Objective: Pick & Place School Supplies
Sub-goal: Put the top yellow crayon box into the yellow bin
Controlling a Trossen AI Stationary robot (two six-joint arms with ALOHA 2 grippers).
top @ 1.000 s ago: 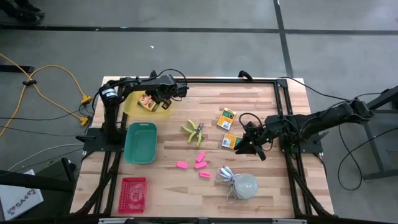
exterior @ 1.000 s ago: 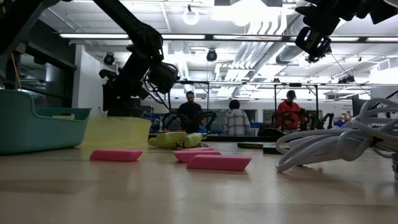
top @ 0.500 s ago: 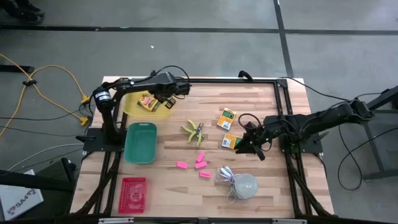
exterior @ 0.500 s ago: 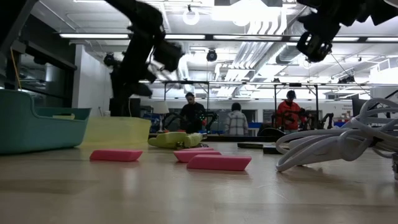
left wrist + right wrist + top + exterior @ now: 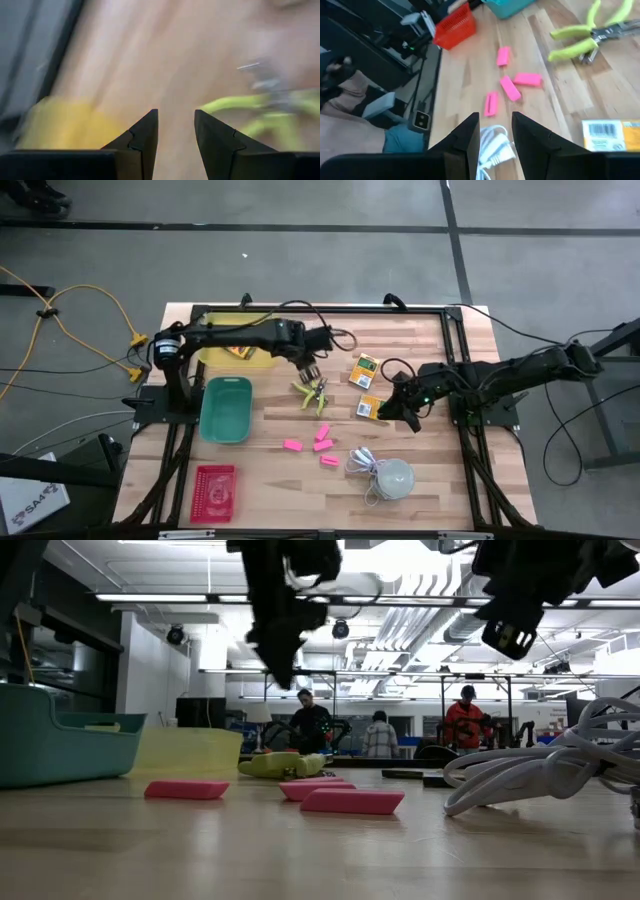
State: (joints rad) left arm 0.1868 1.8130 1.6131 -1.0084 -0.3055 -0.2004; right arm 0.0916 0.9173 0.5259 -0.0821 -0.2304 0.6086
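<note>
Both arms are dark, nearly black, built of slim tubular links with rounded joint housings, and thin black cables loop along them just behind each end effector. The left end effector [image 5: 313, 367] and the right end effector [image 5: 396, 408] each carry two matte black fingers [image 5: 142, 134] shaped as flat wedges tapering to a point, with a small stepped notch along the outer edge. Farther back from the left end effector, the arm's elbow joint bears a round silver-grey cap, and a small green light glows on the link just behind the right end effector.
</note>
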